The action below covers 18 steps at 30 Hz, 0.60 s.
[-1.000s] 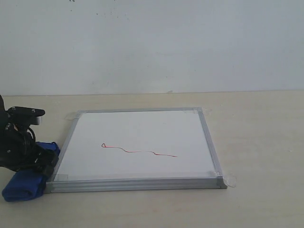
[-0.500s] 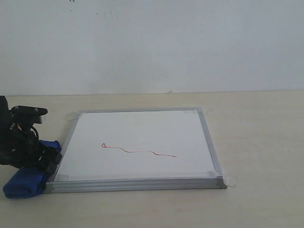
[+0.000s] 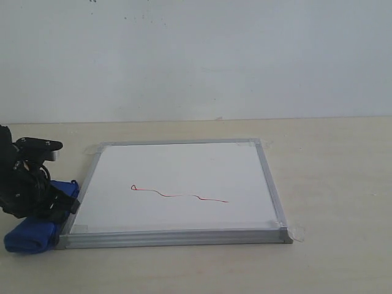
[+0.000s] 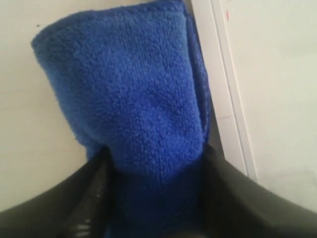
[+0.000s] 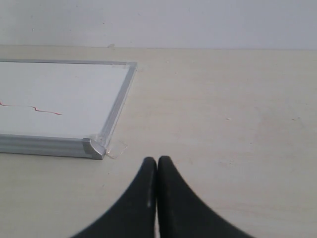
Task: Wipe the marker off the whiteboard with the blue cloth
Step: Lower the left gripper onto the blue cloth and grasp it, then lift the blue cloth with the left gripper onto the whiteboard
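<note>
**Left jaws on the cloth, right gripper closed**

The left arm sits low at the left edge of the exterior view. Its black wrist is bent downward and the left gripper is angled toward the right. In the left wrist view its two dark fingers stand on either side of the blue cloth. Both touch it and pinch its middle between them. The right gripper is held low and pointing forward, its curved black fingertips pressed together with nothing between them.

No readable text, labels or numbers anywhere
</note>
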Tool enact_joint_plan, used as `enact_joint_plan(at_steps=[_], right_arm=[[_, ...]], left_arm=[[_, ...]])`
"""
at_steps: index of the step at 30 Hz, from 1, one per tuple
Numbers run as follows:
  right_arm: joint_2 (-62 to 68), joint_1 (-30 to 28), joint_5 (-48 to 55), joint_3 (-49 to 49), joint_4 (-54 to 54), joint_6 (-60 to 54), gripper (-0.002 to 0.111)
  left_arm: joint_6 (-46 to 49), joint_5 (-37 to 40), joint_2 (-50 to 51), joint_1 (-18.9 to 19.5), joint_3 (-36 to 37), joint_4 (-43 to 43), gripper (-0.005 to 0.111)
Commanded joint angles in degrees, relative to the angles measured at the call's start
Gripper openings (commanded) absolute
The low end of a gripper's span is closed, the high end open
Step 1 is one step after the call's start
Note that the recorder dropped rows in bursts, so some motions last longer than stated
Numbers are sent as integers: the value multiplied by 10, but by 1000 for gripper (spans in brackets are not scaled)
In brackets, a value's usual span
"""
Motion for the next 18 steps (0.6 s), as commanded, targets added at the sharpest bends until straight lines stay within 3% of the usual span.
enact_joint_plan(at_steps=[1,7,10,13,16,18], right_arm=[[-2,-3,-3,0,1,1,0],[-2,-3,-3,0,1,1,0],[-2,-3,-3,0,1,1,0],[-2,-3,-3,0,1,1,0],[-2,-3,-3,0,1,1,0],[-2,-3,-3,0,1,1,0]], left_arm=[[3,13,-30,2,7,15,4],[-1,-19,-138,2,7,-19,4],[46,-54,-185,-9,7,-52,4],[89,-93,-172,-43,6,-57,4],[115,-78,-113,-94,-36,-57,4],[116,-75,-67,-108,-62,-56,4]])
